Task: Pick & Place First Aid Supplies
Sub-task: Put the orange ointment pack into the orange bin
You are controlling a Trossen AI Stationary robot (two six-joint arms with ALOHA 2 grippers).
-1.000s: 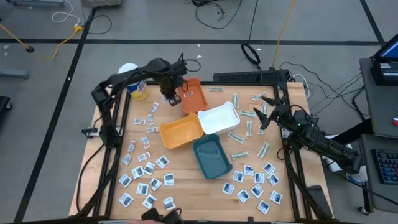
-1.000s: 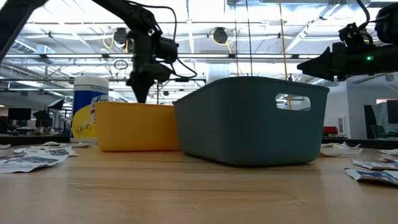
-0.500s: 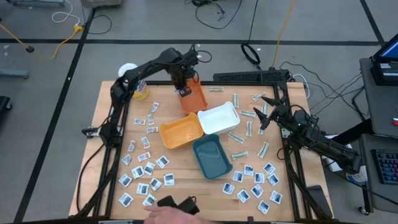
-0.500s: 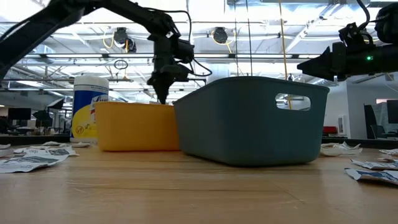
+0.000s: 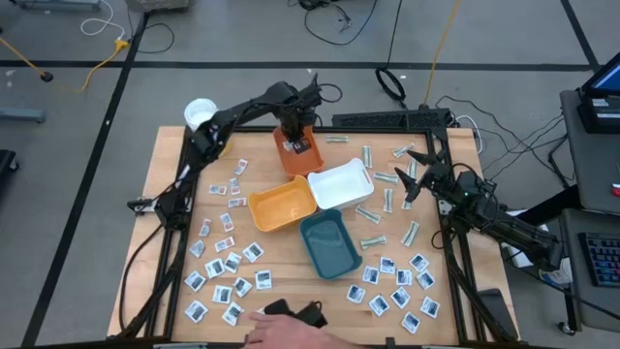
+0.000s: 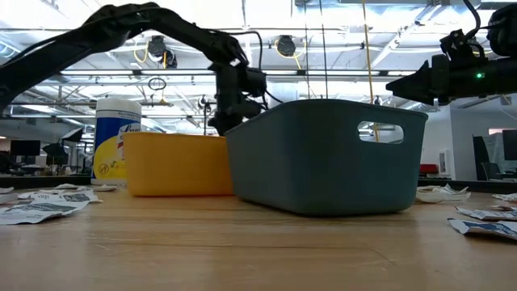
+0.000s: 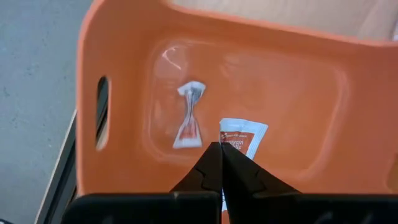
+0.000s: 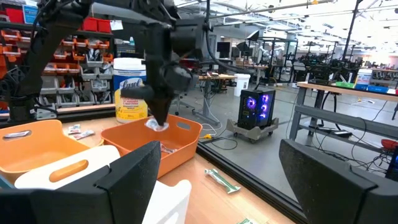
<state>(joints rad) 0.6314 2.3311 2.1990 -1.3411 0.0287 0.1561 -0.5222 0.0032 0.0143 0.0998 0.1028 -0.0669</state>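
My left gripper (image 5: 295,143) hovers over the orange tray (image 5: 308,163) near the table's far edge, shut on a white sachet with reddish print (image 7: 239,138). Another small sachet (image 7: 188,118) lies flat on that tray's floor. My right gripper (image 5: 417,176) waits open near the table's right side, among pale strips (image 5: 387,199). Many more white sachets lie flat on the left (image 5: 228,262) and near-right (image 5: 397,286) of the table. In the low view the left gripper (image 6: 222,121) shows behind the teal tray (image 6: 323,153). My left gripper pinches the white sachet between its two fingertips at the sachet's edge (image 7: 229,148), coming from above and pointing down. The sachet (image 8: 155,124) hangs below the fingers, lifted clear, above the orange tray's inside.
A yellow-orange tray (image 5: 283,204), a white tray (image 5: 341,184) and a teal tray (image 5: 329,242) sit together mid-table. A white-lidded canister (image 5: 201,114) stands at the far-left corner. A person's hand (image 5: 276,332) with a dark object shows at the near edge.
My left gripper has carried the sachet toward the table's right, from beside the orange tray's left rim to above its inside, staying shut. A person's hand has come further in at the near edge.
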